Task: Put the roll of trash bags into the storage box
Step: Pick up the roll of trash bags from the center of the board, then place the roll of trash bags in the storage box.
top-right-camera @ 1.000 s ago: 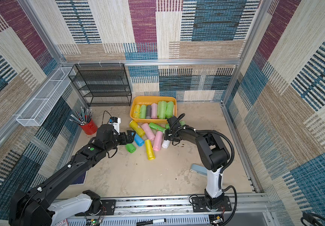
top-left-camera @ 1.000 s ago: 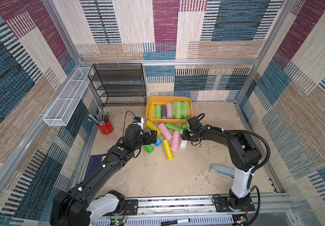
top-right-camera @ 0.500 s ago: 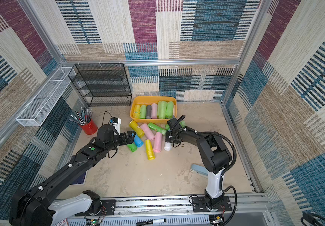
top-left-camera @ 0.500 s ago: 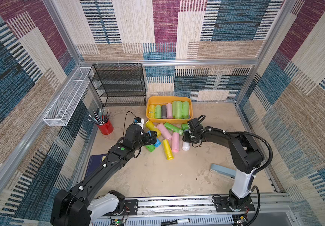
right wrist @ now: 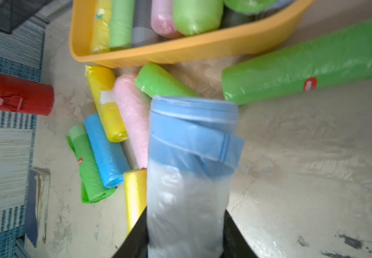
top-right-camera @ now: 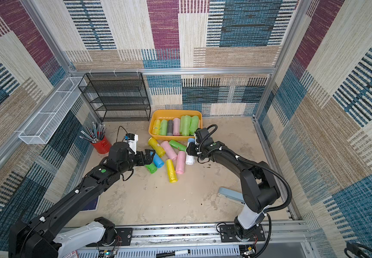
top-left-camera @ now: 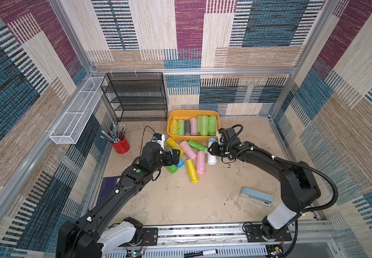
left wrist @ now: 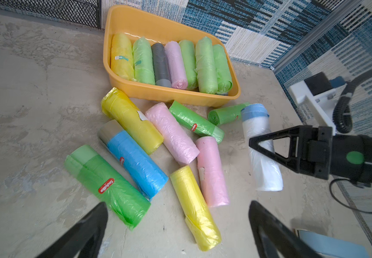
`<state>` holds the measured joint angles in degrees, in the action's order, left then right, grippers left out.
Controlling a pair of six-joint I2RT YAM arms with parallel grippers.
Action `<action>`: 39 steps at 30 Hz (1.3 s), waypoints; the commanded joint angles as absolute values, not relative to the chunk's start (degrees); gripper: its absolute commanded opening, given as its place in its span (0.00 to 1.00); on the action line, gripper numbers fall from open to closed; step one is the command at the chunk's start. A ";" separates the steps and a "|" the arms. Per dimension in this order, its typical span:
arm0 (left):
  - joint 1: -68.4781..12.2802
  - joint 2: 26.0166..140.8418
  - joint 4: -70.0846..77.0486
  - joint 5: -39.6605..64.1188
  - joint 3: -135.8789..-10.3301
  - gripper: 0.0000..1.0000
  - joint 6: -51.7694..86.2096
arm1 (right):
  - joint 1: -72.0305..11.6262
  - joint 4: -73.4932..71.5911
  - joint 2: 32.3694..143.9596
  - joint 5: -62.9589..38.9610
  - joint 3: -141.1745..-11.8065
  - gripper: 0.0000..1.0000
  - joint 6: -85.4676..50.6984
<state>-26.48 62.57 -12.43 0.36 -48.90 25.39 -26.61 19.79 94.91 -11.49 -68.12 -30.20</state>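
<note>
The table [top-left-camera: 180, 201] is sandy and scuffed. Striped woven walls [top-left-camera: 191, 33] stand all around it. The storage box [top-left-camera: 193, 111] sits at the back with rolls lined up inside. The white roll [top-left-camera: 212, 156] with the blue end is not in it; it is just outside the box's front wall. My right pincer [top-left-camera: 211, 150] squeezes that roll, one finger on each side. My left pincer [top-left-camera: 176, 156] is wide open and holds nothing, close to a green roll [top-left-camera: 172, 168]. My right wrist view shows the roll snug between my fingers [right wrist: 133, 241]; the top views hide that. It also shows a red cup [right wrist: 21, 96], which my left wrist view does not.
</note>
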 commanded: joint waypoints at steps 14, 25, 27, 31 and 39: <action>-26.37 59.59 -14.21 -4.84 -48.60 0.98 24.67 | -23.42 16.94 109.15 -20.18 -91.36 0.34 -27.90; -26.37 61.96 -13.68 -2.86 -47.16 0.98 26.34 | -22.24 20.90 126.83 -16.28 -114.23 0.30 -24.68; -26.35 62.13 -12.93 -2.56 -46.61 0.98 26.77 | -22.15 22.54 130.54 -14.82 -118.78 0.29 -23.80; -26.37 62.58 -12.86 -2.34 -46.42 0.99 27.39 | -21.97 28.77 138.66 -12.84 -131.08 0.27 -22.34; -26.37 64.59 -13.47 -1.41 -47.17 0.99 28.18 | -21.97 28.85 145.05 -8.47 -137.55 0.28 -20.90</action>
<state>-26.37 64.20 -13.52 -2.35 -46.52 27.22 -21.93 29.45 144.31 -11.31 -136.90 -22.02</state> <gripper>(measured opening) 0.987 0.345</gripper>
